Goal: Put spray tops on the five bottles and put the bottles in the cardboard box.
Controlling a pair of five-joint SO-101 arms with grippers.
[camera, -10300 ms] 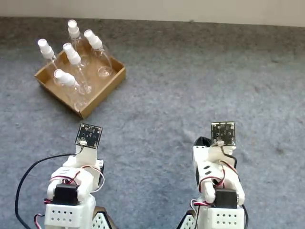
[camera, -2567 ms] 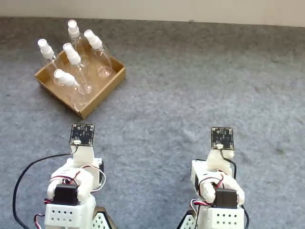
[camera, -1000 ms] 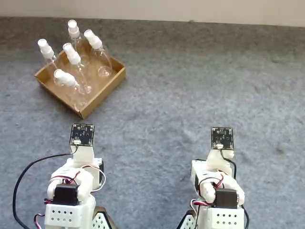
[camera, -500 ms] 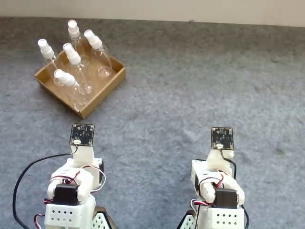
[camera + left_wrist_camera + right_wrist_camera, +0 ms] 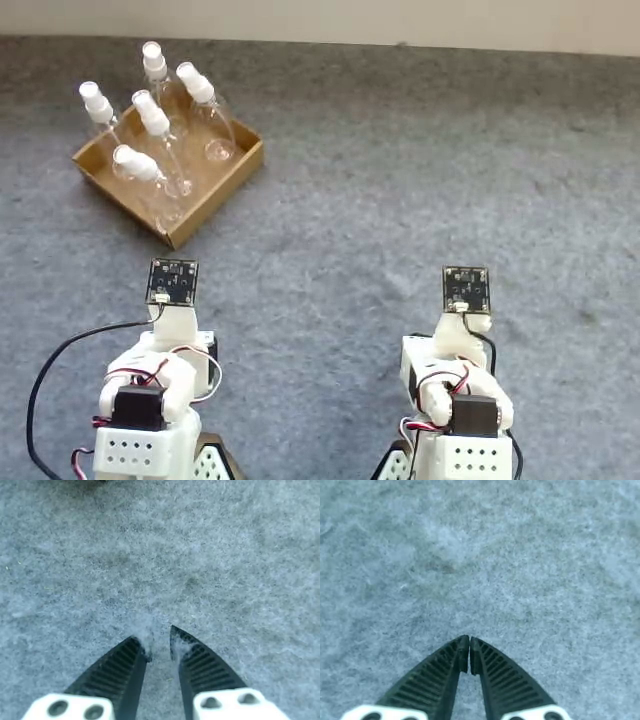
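The cardboard box sits toward the far left corner of the grey counter. Five clear bottles stand in it, close together, each with a white spray top on. Both arms are folded back at the near edge, well apart from the box. The left tool hangs just over the counter, fully shut, with nothing in it. The right tool is clenched, tips touching, empty.
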